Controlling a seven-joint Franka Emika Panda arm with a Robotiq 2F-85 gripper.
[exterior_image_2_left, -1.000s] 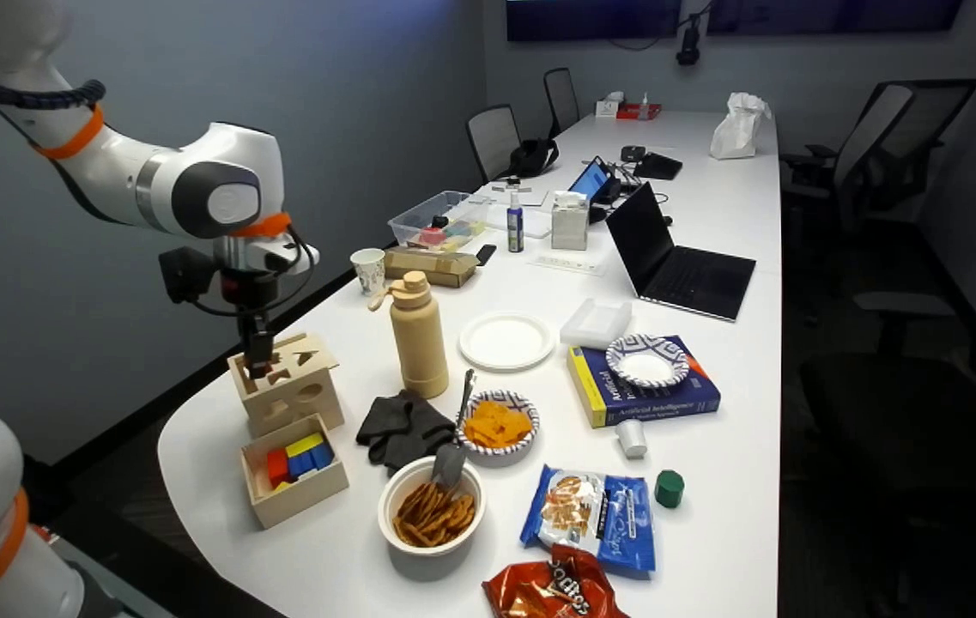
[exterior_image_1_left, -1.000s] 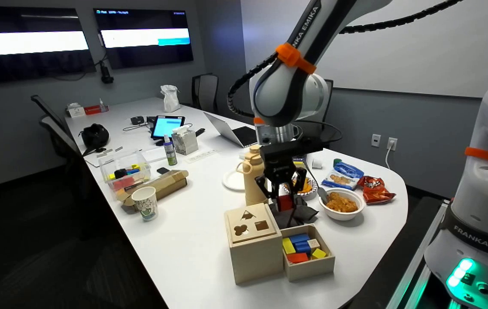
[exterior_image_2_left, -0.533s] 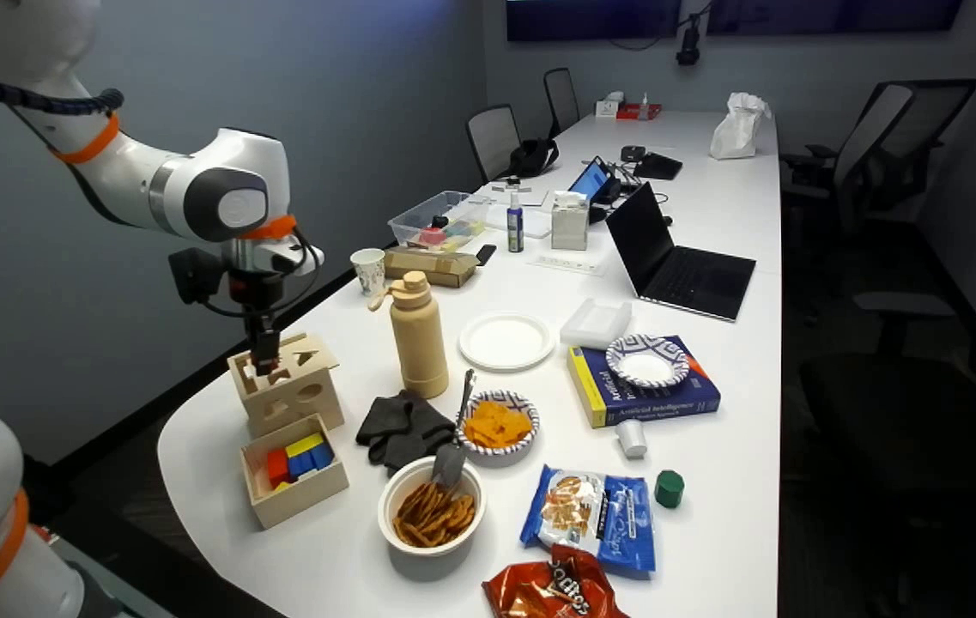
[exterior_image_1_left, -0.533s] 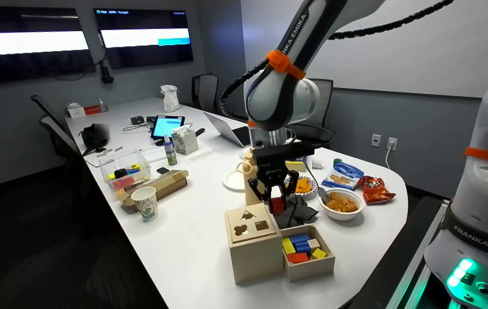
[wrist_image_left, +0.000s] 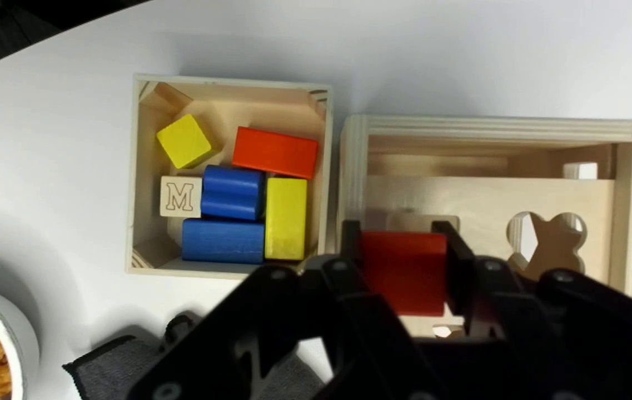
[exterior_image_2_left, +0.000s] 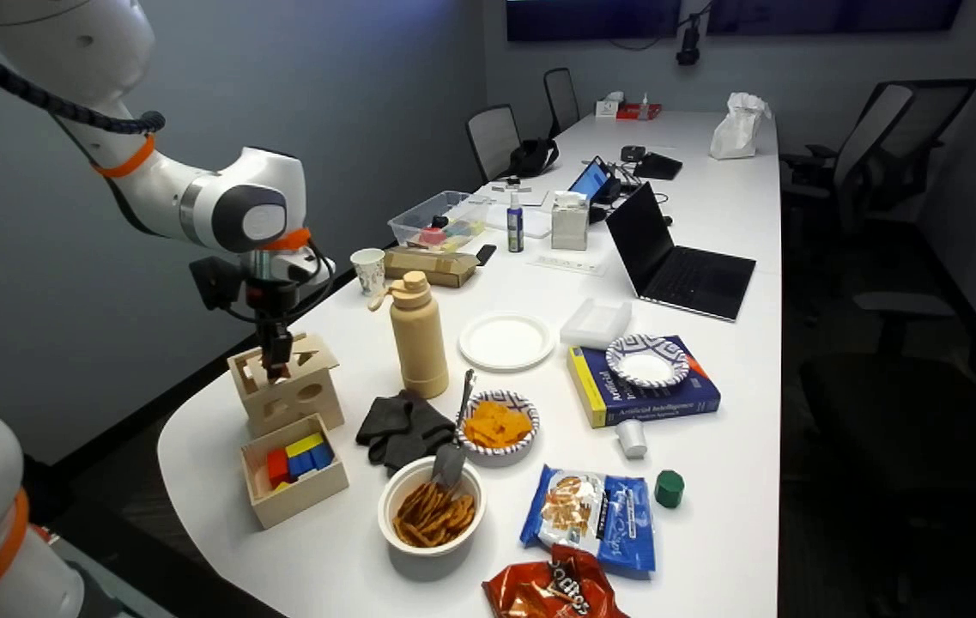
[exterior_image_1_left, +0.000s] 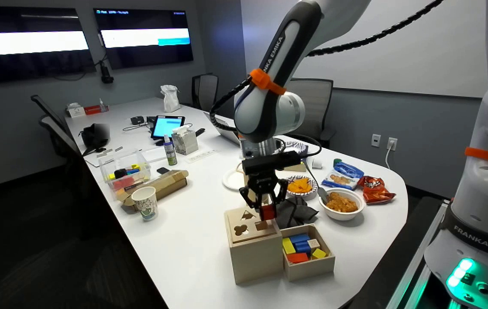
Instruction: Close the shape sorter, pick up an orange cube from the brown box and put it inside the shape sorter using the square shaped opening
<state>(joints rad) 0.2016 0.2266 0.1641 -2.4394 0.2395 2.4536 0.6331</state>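
The pale wooden shape sorter [exterior_image_1_left: 254, 259] shows in both exterior views [exterior_image_2_left: 299, 414]. Its holed lid [exterior_image_1_left: 250, 236] lies on top; in the wrist view a gap [wrist_image_left: 438, 161] shows between the lid and one wall. The square shaped opening [exterior_image_1_left: 261, 225] shows partly; in the wrist view only its edge [wrist_image_left: 424, 222] shows beyond the held block. My gripper [wrist_image_left: 402, 244] is shut on the orange cube [wrist_image_left: 404, 278], which looks red here, and holds it just above the lid by the square opening [exterior_image_1_left: 268, 213]. The brown box [exterior_image_1_left: 310, 270] stands beside the sorter, holding coloured blocks.
A beige bottle [exterior_image_2_left: 419, 343] stands behind the sorter. A dark cloth [exterior_image_2_left: 406, 429], a white bowl of snacks [exterior_image_2_left: 432, 525] and a patterned bowl of chips [exterior_image_2_left: 498, 425] lie near the boxes. A paper cup [exterior_image_1_left: 145, 204] stands farther off.
My gripper has moved with the cube across towards the sorter and lower, leftwards in one exterior view and rightwards in another. The sorter and the brown box have not moved.
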